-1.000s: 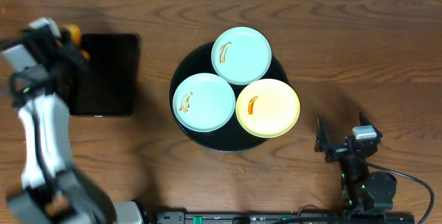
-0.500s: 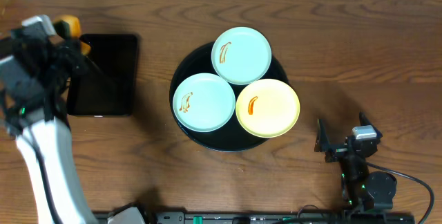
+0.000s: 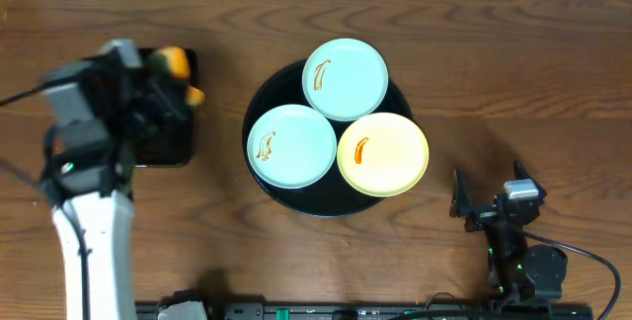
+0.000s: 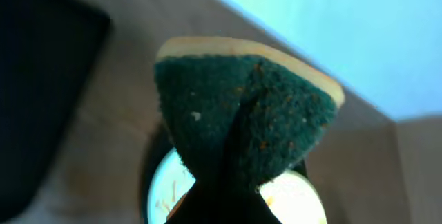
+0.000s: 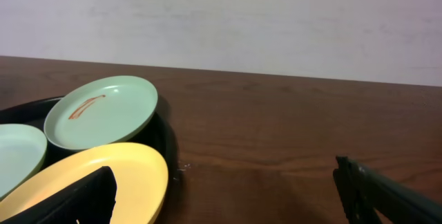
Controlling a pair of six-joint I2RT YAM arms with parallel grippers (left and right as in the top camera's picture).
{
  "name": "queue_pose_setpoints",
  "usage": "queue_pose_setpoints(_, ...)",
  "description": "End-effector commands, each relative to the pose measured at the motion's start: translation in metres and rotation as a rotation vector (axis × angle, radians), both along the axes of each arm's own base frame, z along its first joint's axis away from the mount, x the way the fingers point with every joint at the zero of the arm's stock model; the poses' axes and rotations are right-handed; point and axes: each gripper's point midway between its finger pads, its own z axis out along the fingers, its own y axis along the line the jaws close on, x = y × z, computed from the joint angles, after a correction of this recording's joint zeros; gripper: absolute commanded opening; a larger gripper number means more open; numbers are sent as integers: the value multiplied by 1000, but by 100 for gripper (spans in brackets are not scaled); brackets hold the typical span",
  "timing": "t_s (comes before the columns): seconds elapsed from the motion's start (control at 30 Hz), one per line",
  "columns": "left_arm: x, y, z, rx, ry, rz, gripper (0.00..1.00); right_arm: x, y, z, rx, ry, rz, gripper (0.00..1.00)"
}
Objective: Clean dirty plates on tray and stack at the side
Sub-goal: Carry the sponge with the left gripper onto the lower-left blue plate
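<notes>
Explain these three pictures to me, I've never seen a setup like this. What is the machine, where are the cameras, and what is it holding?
This is a robot with two arms at a brown wooden table. One picture looks down from above. The other two come from small cameras, one on each wrist, so each shows its own fingers.

On the table sits a large round glossy black tray. It carries three small round plates smeared with orange-brown sauce: a pale mint-blue plate at the back, a second mint-blue plate and a pale yellow plate. A smaller rectangular black tray lies on the left arm's side.

The left gripper is shut on a yellow sponge with a dark green scouring side. The right gripper is open and holds nothing.
</notes>
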Motion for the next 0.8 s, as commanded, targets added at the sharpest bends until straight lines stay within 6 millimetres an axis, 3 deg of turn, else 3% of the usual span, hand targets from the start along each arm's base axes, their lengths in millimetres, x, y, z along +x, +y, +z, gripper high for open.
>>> queue_pose_setpoints(0.0, 3, -37, -35, -65, 133, -79, 7, 0, 2, -1, -8, 0, 7, 99)
queue_pose_setpoints(0.2, 8, -91, -107, -46, 349, -218, 7, 0, 2, -1, -8, 0, 7, 99)
queue_pose_setpoints(0.4, 5, -106, -174, 61, 524, -235, 8, 0, 2, -1, -8, 0, 7, 99)
queue_pose_setpoints(0.53, -3, -123, -199, 79, 592, -282, 8, 0, 2, -1, -8, 0, 7, 99)
queue_pose_setpoints(0.7, -9, -132, -212, 154, 615, -303, 8, 0, 2, -1, -8, 0, 7, 99)
queue_pose_setpoints(0.77, -11, -135, -214, 184, 611, -309, 17, 0, 2, -1, -8, 0, 7, 99)
